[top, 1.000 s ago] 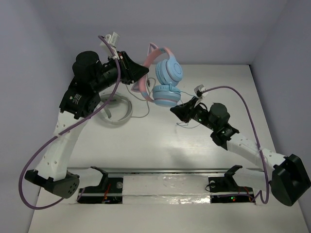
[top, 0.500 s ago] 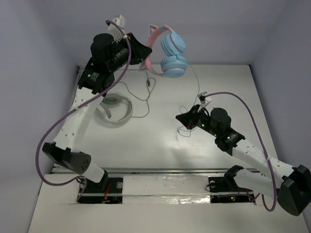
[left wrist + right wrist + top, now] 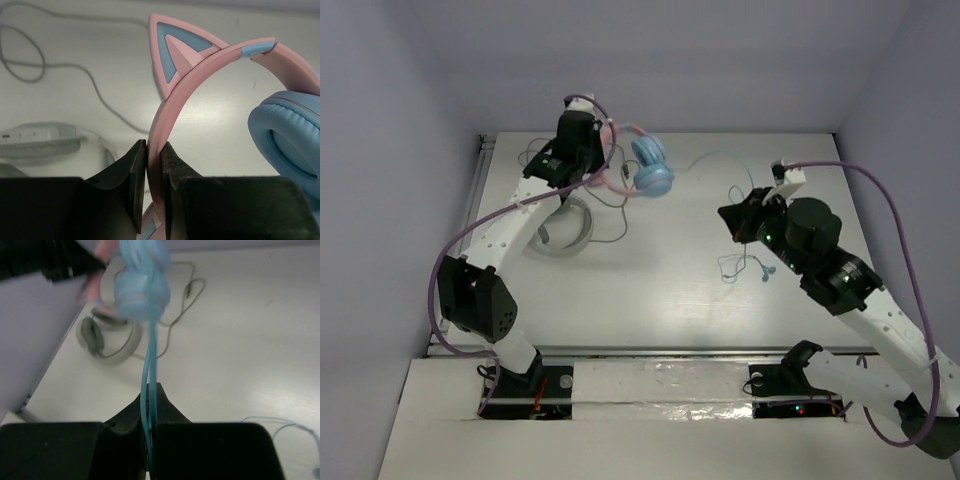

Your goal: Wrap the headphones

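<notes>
White tabletop [image 3: 650,310] and pale lilac walls [image 3: 720,60] are shown. Pink cat-eared headphones [image 3: 648,172] are held up over the far side of the table. Their headband [image 3: 200,65] is clamped edge-on between the closed fingers of the left gripper [image 3: 154,155]. The thin blue cable [image 3: 150,355] is pinched in the right gripper [image 3: 151,396], well apart from the earcups [image 3: 285,145]. A grey headset [image 3: 565,235] lies below. If the cable is pulled hard, the band could be twisted out of its narrow grip. The cable could also be slipped free or strained at the earcup.
</notes>
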`<state>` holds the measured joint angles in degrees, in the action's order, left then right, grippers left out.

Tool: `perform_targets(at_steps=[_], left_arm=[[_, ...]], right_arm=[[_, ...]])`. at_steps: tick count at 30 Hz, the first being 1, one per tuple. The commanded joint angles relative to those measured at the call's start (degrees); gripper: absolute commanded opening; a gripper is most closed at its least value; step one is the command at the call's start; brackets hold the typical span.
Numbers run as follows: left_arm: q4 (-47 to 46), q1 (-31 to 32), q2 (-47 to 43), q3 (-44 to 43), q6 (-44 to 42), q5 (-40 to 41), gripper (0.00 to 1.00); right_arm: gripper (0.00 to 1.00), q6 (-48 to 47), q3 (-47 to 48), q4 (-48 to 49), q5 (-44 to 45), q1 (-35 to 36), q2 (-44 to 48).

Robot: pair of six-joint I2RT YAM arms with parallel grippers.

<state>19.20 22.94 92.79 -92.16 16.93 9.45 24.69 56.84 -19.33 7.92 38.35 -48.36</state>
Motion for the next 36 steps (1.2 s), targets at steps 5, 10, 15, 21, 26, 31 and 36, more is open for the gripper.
perform_targets(at_steps=[5,10,15,21,26,31,36], left_arm=[[5.58,7.19,-6.75,6.55,-8.39,-2.15,0.00],[9.18,13.17,-6.49,10.42,-10.95,-5.32,0.00],[8.05,18.54,-6.13,13.14,-12.53,-12.79,0.00],[2.87,19.69,-10.08,17.35,-12.01,-23.23,0.00],[-1.62,20.22,-15.27,20.00,-11.48,-31.24,0.00],[-6.01,20.22,-18.78,21.50,-11.13,-36.34,0.00],[-9.44,19.52,-21.77,21.58,-7.97,-35.30,0.00]], right_arm=[[0.00,-16.14,21.87,-5.10,14.75,0.41,-14.82],[0.00,-21.34,29.11,-3.43,10.36,0.41,-22.72],[0.00,-23.99,33.15,-3.08,10.97,0.41,-29.77],[0.00,-23.72,31.49,-0.45,9.92,-0.90,-34.78],[0.00,-22.23,28.78,0.52,10.27,-2.05,-36.89],[0.00,-19.07,23.77,3.15,5.89,-3.81,-34.97],[0.00,-16.25,18.23,4.83,5.87,-4.33,-31.01]])
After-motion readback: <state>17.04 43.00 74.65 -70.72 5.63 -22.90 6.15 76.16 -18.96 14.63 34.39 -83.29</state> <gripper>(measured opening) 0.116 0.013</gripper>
